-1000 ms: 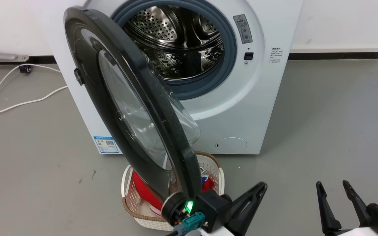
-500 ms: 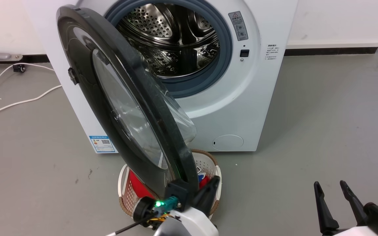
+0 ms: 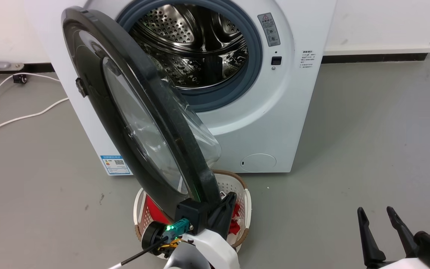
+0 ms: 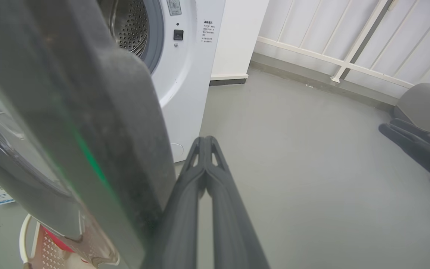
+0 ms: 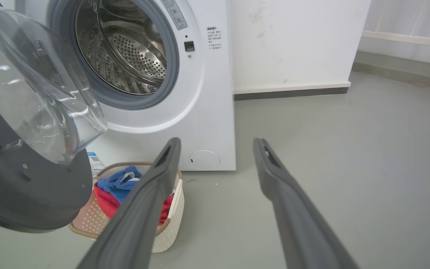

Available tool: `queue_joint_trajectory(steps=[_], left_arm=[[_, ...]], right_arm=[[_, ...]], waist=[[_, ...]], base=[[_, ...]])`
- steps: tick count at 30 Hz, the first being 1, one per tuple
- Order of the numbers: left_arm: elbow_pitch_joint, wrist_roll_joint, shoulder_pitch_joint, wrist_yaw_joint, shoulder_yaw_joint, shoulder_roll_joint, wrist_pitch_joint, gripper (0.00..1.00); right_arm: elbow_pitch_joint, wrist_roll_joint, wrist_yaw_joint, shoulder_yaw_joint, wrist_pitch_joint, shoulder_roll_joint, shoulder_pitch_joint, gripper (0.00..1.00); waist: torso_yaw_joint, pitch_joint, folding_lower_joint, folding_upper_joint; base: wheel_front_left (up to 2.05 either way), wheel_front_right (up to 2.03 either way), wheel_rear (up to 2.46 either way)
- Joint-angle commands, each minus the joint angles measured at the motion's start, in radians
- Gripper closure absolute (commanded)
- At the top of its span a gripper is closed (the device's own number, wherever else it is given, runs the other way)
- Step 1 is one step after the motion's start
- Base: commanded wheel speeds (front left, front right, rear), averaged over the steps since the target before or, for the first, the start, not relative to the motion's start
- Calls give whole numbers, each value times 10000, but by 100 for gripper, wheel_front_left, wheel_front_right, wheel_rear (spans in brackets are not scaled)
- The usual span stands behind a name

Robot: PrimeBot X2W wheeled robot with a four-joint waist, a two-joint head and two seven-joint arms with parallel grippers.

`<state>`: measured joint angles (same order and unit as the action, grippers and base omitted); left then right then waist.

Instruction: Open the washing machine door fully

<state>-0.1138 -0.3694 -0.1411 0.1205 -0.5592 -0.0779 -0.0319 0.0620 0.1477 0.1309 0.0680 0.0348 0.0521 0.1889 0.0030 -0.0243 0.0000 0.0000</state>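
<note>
The white washing machine [image 3: 274, 123] stands ahead with its steel drum [image 3: 192, 48] exposed. The washing machine door [image 3: 99, 97], glossy black with a bulging clear window [image 5: 39, 86], stands swung out, its free edge towards me. My left gripper [image 3: 231, 197] is shut with nothing in it. It sits at the door's lower free edge, on the drum side. In the left wrist view its fingers [image 4: 185, 209] lie along the door rim [image 4: 99, 123] and seem to touch it. My right gripper [image 3: 375, 211] hangs open at the lower right, well off the machine; its fingers [image 5: 151, 194] are spread wide.
A white laundry basket [image 3: 245, 194] with red and blue clothes sits on the floor under the door's lower edge, also seen from the right as the basket [image 5: 168, 224]. A white cable [image 3: 21, 117] trails on the floor at the left. My right gripper shows at the right of the left wrist view.
My left gripper has swung left and in to the door's lower edge, its wrist turning. The door has moved a little further left. The head camera has shifted slightly; the right gripper has held still.
</note>
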Motion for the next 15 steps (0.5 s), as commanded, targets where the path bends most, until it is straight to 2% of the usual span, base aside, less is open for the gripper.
queue_joint_trajectory(steps=[1, 15], left_arm=[[24, 27, -29, 129, 179, -152, 42, 100], [727, 78, 459, 323, -29, -381, -44, 100]], right_arm=[[-31, 13, -3, 18, 59, -27, -119, 0], [-107, 92, -1, 29, 62, -25, -172, 0]], waist=[[35, -10, 0, 0], [678, -42, 0, 0]], base=[[0, 0, 0], [0, 0, 0]])
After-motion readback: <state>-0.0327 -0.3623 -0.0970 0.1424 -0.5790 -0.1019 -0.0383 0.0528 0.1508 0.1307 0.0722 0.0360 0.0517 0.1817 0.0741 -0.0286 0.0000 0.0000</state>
